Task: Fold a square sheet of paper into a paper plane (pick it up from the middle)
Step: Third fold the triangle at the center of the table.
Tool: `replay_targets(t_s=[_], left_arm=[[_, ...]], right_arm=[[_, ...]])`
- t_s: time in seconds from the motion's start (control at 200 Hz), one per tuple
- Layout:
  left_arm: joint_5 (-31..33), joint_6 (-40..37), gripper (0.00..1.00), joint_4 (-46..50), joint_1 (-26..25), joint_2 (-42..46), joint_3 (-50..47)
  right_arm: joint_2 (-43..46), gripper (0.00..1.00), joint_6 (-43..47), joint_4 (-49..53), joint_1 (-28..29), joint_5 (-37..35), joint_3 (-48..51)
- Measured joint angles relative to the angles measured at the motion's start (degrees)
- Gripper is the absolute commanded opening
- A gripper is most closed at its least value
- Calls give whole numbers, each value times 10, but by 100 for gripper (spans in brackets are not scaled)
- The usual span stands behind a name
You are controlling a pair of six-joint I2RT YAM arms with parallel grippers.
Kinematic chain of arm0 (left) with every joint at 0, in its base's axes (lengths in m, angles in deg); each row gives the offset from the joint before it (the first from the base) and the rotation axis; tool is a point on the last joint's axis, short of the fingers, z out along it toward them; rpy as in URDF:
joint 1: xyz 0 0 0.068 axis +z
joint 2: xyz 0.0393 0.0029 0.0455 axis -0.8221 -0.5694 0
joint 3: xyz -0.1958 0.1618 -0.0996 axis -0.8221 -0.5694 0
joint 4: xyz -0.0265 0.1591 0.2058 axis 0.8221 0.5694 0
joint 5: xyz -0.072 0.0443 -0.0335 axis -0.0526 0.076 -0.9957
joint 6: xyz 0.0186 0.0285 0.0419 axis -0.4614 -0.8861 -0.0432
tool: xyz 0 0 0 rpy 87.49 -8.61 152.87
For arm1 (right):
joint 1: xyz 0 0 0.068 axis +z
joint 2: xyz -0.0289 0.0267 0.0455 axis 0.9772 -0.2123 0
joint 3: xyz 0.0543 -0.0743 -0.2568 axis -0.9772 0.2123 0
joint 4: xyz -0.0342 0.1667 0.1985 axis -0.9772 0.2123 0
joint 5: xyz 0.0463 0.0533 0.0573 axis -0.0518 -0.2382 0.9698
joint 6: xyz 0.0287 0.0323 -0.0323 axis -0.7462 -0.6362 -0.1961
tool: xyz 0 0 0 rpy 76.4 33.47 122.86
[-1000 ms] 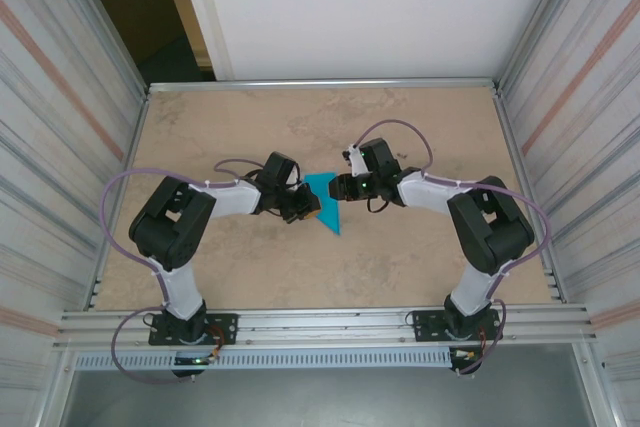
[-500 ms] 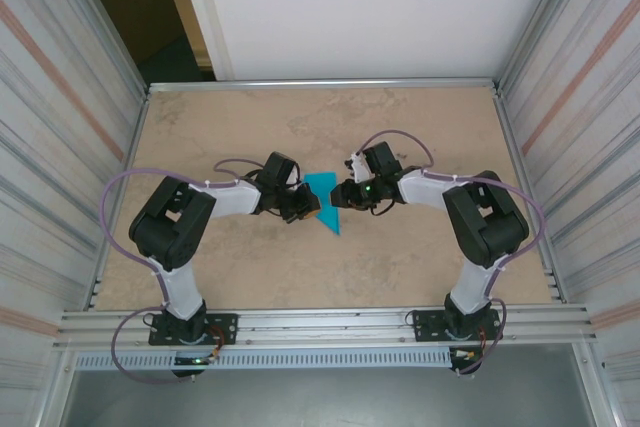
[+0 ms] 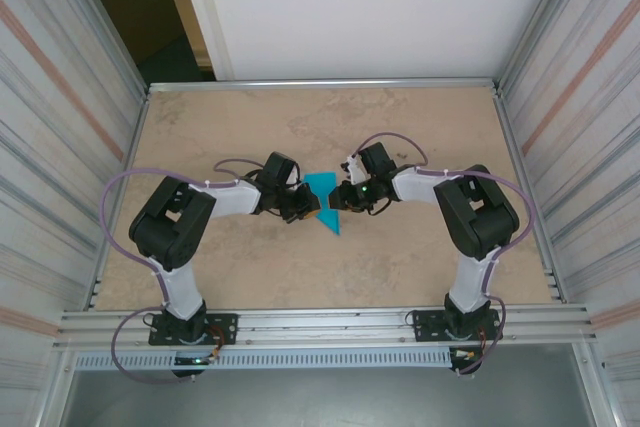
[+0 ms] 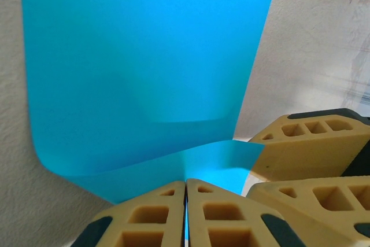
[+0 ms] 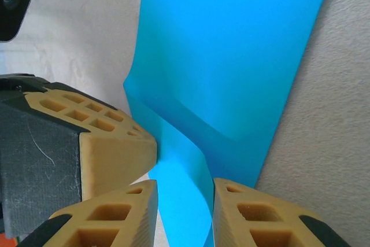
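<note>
1. Brings the right gripper [image 3: 341, 195] in tighter against the turquoise paper sheet [image 3: 324, 192] than a second ago, with the right elbow swung toward the middle of the table [image 3: 260, 277] and the jaws narrowed from a wider spread.
2. Leaves the left gripper [image 3: 300, 207] just where it sat a second ago, at the sheet's opposite edge.
3. Suggests a crease in the making, one side anchored while the other closes in to pinch. Looks some folds short of a finished plane.
4. Finds the sheet at the table's centre, between the two grippers and partly folded. Has one sharp tip aimed toward the arm bases and most of its face lying flat on the surface.
5. Shows, from the left wrist, the left fingers [image 4: 156, 212] pressed together with a curled-up edge of the sheet clamped between them.
6. Shows, from the right wrist, the right fingers [image 5: 118, 215] parted around a raised ridge of the sheet, with a gap visible beside the paper and no firm squeeze yet.
7. Sets both forearms low and aimed at each other across the sheet, elbows raised behind them. Puts the fingertips almost nose to nose, close enough for each wrist camera to catch the other arm's tan fingers.
</note>
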Motion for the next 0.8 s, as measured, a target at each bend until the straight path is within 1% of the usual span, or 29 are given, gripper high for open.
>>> replay_targets(t_s=[0.08,0.16,0.296,0.366,0.496,0.802], left_arm=[[0,0,9,0,0,0,0],[0,0,9,0,0,0,0],[0,0,10,0,0,0,0],[0,0,9,0,0,0,0],[0,0,9,0,0,0,0],[0,0,10,0,0,0,0]], right_arm=[[-4,30,0,0,0,0,-2],[-4,25,0,0,0,0,-2],[-6,10,1,3,3,2,-4],[-10,5,4,5,6,1,-7],[-14,1,13,17,8,-7,-12],[-24,1,33,24,11,-32,-30]])
